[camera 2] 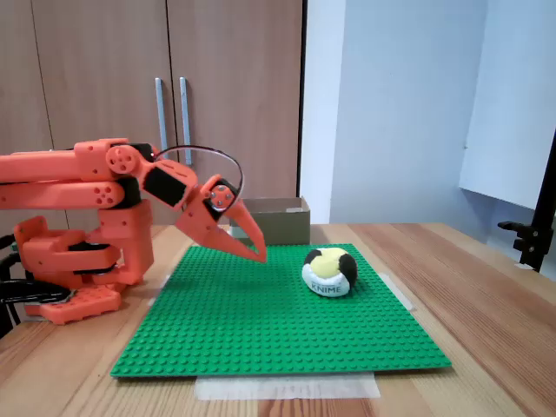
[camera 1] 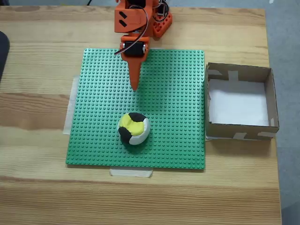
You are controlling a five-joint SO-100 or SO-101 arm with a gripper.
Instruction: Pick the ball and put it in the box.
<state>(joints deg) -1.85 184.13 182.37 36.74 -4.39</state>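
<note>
Ball (camera 1: 133,128) sits on the green baseplate (camera 1: 178,93), well apart from the box (camera 1: 240,135); gripper (camera 1: 135,87) hovers short of it, jaws closed, so descending unopened could knock it rolling

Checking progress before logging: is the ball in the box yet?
Not yet. The ball sits on the green baseplate; the box beside it shows a bare white bottom.

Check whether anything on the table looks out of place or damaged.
Nothing stands out. The ball sits intact on the green mat, the box stands upright beside it, and the gripper hangs shut above the mat.
</note>
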